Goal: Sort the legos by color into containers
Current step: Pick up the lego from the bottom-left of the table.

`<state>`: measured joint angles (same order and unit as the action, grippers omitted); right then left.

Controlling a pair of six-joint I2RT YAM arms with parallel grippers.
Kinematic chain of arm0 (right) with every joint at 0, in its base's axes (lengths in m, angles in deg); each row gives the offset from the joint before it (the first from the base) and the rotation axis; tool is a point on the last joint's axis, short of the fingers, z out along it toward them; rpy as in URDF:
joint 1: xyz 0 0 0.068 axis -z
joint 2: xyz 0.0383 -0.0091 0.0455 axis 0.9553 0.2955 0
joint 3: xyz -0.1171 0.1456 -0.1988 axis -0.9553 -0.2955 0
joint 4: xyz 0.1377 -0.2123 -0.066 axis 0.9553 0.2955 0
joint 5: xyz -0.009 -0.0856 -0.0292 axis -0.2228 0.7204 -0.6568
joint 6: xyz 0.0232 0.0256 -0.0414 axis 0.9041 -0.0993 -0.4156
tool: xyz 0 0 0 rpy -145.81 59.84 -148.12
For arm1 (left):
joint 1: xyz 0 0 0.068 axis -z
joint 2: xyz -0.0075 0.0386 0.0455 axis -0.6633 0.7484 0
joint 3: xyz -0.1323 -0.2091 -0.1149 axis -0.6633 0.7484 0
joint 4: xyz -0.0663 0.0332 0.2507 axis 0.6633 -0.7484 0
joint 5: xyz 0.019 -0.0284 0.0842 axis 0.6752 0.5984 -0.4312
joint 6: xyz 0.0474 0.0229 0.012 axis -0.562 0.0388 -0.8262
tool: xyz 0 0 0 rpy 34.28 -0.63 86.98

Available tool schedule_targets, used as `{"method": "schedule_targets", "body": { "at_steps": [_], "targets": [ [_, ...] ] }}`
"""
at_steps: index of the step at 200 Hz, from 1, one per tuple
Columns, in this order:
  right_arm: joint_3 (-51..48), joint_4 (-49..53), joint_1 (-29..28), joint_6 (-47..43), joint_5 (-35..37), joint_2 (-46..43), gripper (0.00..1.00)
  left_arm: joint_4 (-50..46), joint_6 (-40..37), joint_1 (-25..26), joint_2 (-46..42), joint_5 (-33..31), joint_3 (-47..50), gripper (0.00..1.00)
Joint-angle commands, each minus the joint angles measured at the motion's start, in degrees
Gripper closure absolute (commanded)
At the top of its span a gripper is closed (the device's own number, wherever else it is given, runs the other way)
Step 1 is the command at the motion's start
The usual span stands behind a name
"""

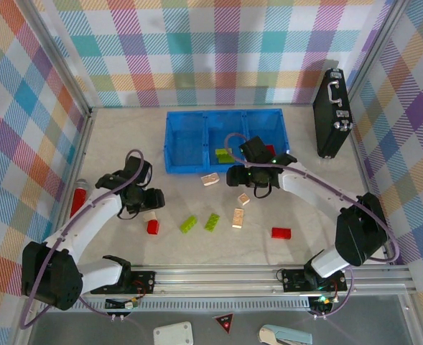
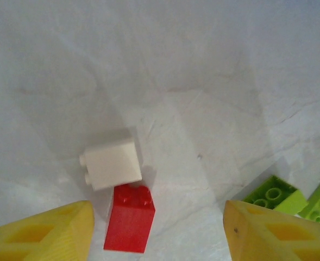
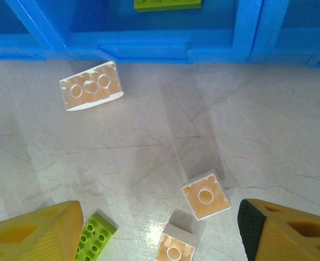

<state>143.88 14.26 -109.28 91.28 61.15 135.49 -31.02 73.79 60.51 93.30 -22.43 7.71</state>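
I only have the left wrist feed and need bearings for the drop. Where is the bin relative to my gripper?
Observer: The blue bin sits at the far side of the table, ahead and right of the left gripper.
Operator: Anything sorted yet?
Observer: Lime green bricks lie in its middle compartment.
Operator: Right arm?
Observer: The right gripper is open above tan bricks just in front of the bin.

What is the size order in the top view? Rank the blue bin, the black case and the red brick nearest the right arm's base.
1. blue bin, clearly the largest.
2. black case, standing upright, so perhaps nearer the camera, yet still smaller than the bin.
3. red brick, by far the smallest.
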Motion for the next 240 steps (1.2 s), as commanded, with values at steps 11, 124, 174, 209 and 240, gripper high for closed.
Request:
{"method": "schedule_targets", "body": {
  "at_steps": [11, 124, 174, 209, 240],
  "targets": [
    [-1.66, -1.42, -0.36, 0.8, -0.75, -2.16, 0.24, -0.79, 8.07, 3.01, -0.73, -2.19, 2.15, 0.35],
    [-2.43, -0.36, -0.36, 0.8, -0.51, -3.48, 0.24, 7.09, 9.37, 1.73, 10.33, -4.19, 6.29, 0.29],
    [-3.35, 0.69, -0.36, 1.03, 0.6, -4.8, 0.24, 10.29, 8.36, 0.74, 16.35, -4.36, 5.78, 0.29],
    [-3.76, 0.63, -0.4, 1.22, 0.37, -4.78, 0.24, 11.31, 7.82, 0.04, 17.74, -4.66, 5.68, 0.31],
    [-3.77, 0.69, -0.36, 1.25, 0.48, -4.81, 0.24, 11.64, 7.44, -0.55, 17.93, -4.49, 5.87, 0.39]
  ]
}}
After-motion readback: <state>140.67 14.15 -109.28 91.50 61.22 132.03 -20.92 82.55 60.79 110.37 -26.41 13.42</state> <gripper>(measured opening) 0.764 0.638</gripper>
